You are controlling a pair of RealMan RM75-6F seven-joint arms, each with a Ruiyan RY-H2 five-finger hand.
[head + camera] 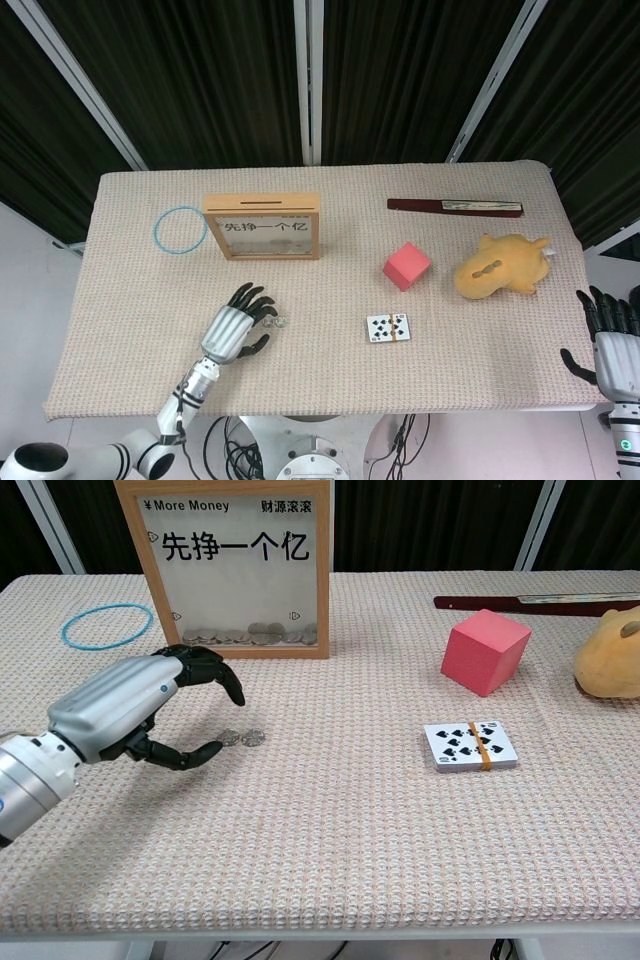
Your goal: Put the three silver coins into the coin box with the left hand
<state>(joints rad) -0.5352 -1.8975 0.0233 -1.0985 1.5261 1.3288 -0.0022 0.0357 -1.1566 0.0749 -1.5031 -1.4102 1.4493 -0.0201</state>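
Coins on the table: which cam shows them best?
Chest view. The coins lie side by side in plain sight, both distinct, with the left hand beside them and its fingers arched above. In the head view they are tiny specks at the hand's fingers, partly hidden.

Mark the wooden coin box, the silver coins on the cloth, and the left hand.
wooden-framed coin box (325, 570): chest view, right frame edge.
silver coins (252, 737): chest view, face of the right coin.
left hand (120, 705): chest view, silver back of the hand.
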